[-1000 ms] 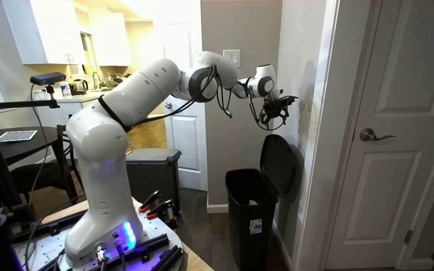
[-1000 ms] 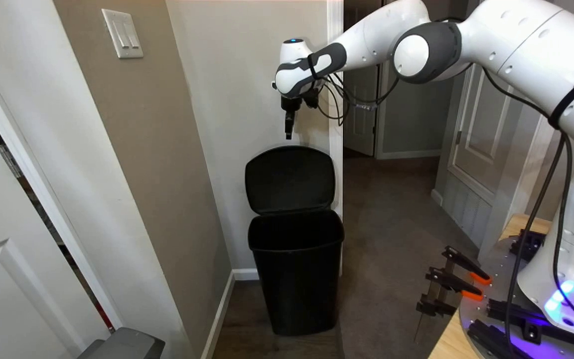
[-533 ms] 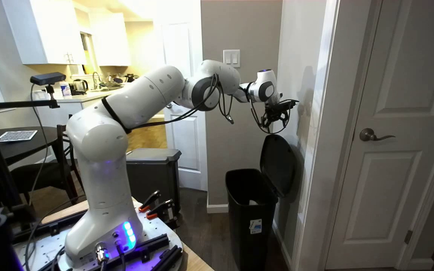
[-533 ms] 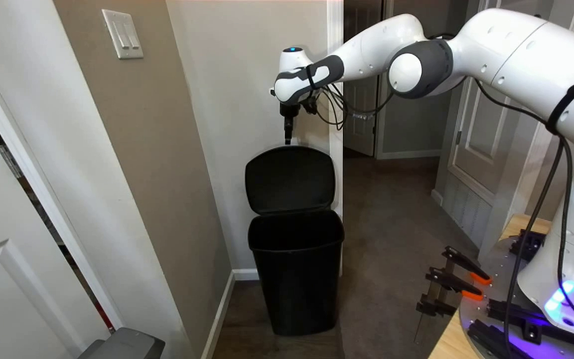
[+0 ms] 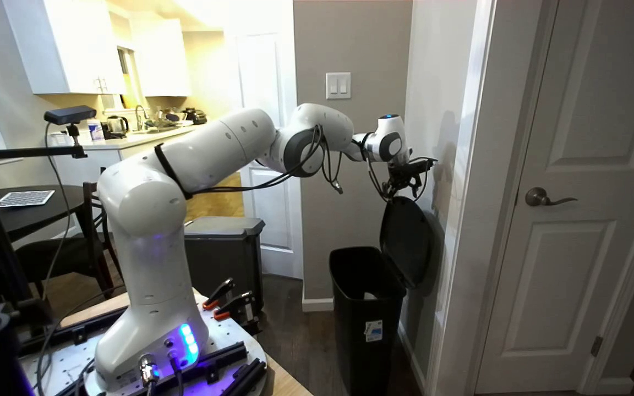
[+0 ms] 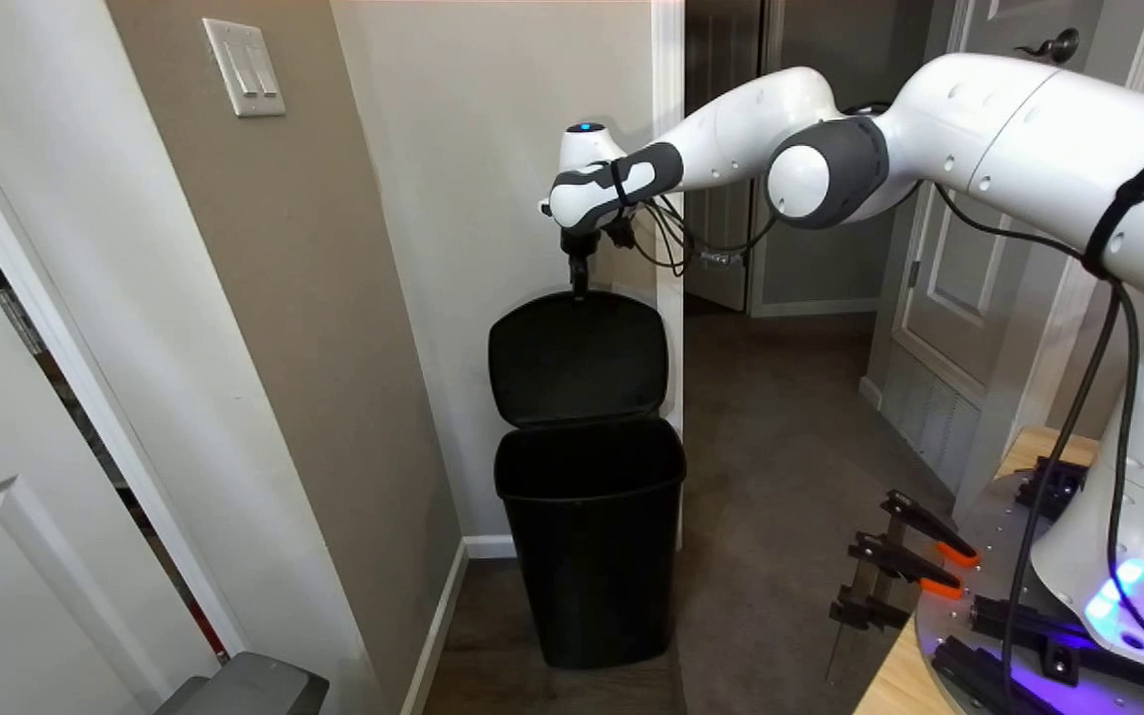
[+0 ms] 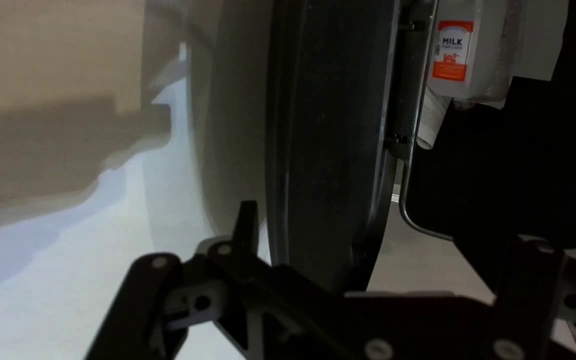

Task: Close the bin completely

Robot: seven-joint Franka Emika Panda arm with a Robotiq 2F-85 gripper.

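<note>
The black bin (image 5: 366, 346) stands upright on the floor, also in an exterior view (image 6: 592, 576). Its lid (image 5: 405, 242) is swung up and back, close to the wall, and the opening shows. My gripper (image 6: 580, 290) points down at the lid's top edge, and one finger overlaps the lid's inner face there. In the wrist view my gripper (image 7: 355, 223) is open, with one finger (image 7: 246, 227) on the wall side of the lid (image 7: 333, 125) and the other on the opening's side. I cannot tell whether either finger touches the lid.
A milk jug (image 7: 460, 55) and paper lie inside the bin. The wall (image 6: 532, 179) is close behind the lid. A grey bin (image 5: 223, 253) stands behind the arm's base. Clamps (image 6: 900, 556) stick out from the robot's table edge.
The arm has come down steadily, bringing my gripper from above the lid to its top edge. The bin and lid have not moved.
</note>
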